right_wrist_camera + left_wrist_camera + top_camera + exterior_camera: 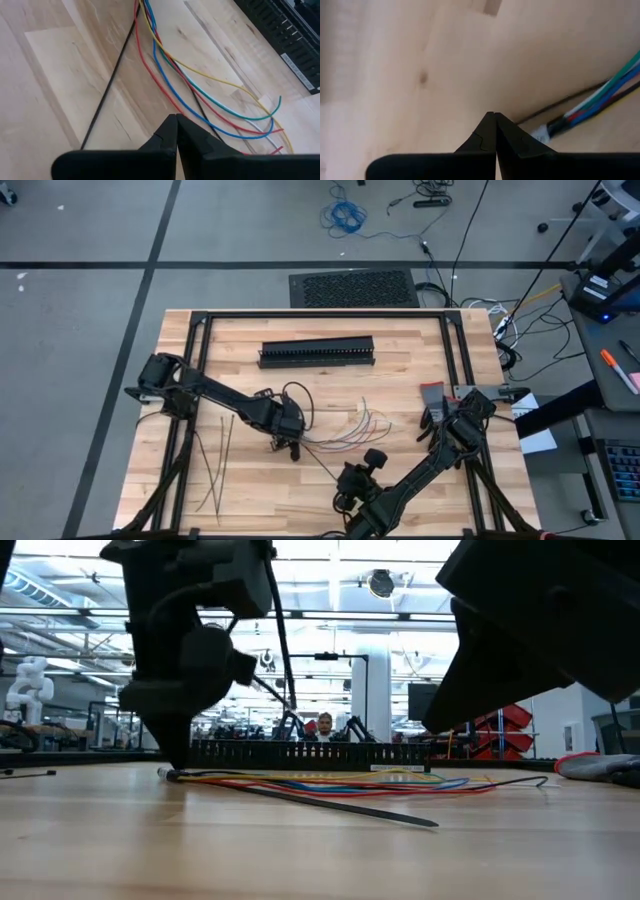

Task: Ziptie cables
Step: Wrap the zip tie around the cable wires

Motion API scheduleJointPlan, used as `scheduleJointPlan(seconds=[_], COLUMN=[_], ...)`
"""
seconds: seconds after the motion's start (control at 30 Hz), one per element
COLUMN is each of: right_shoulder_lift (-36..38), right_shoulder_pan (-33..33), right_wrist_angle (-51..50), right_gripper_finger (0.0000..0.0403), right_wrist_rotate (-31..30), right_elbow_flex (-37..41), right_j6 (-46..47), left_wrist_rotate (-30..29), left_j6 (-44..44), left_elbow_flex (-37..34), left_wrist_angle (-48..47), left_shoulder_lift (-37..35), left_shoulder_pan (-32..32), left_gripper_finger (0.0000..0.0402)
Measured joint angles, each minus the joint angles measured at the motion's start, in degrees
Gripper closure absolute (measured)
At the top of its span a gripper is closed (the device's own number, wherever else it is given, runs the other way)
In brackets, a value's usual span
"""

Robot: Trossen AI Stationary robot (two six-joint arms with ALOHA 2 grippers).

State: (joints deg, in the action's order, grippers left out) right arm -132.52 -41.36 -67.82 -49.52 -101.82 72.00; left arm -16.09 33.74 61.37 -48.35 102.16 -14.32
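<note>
Closed fingertips over the wire bundle's bound end

Left gripper (pixel 494 116) is pressed together, holding nothing — the cables (pixel 345 425) begin just beside its tip and fan out toward the right gripper (pixel 176 118), also pinched shut and empty, hovering in front of the bundle. One ziptie (pixel 330 804) lies beside the bundle; more zipties (pixel 218 460) lie apart, to the left of the left gripper.

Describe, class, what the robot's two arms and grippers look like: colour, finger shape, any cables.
Both arms are dark, jointed links. The left gripper and right gripper each have two black fingers tapering to wedge points. A thin black cable loops along the left arm.
</note>
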Motion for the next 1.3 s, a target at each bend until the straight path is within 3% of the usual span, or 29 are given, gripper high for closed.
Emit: scheduleJointPlan(seconds=[0.27,0.6,1.0,1.3], right_shoulder_lift=[0.0,0.0,0.0,0.0], right_shoulder_pan=[0.1,0.1,0.1,0.2], right_wrist_angle=[-0.2,-0.9,-1.2,-1.3], right_gripper_finger=[0.0403,0.0403,0.0403,0.0403], right_wrist_rotate=[0.0,0.0,0.0,0.0], right_elbow_flex=[0.0,0.0,0.0,0.0], right_j6=[0.4,0.9,0.9,0.9], left_wrist_rotate=[-0.3,1.3,3.6,4.0], left_j6=[1.9,2.0,1.9,-2.6], left_elbow_flex=[0.3,-0.6,-5.5,-6.7], left_wrist_angle=[-5.1,-3.9,3.4,11.2], left_shoulder_lift=[-1.7,-1.8,-2.0,-2.0], left_shoulder_pan=[-0.9,-1.1,-0.2,3.8], left_gripper_finger=[0.0402,0.0402,0.0402,0.0402])
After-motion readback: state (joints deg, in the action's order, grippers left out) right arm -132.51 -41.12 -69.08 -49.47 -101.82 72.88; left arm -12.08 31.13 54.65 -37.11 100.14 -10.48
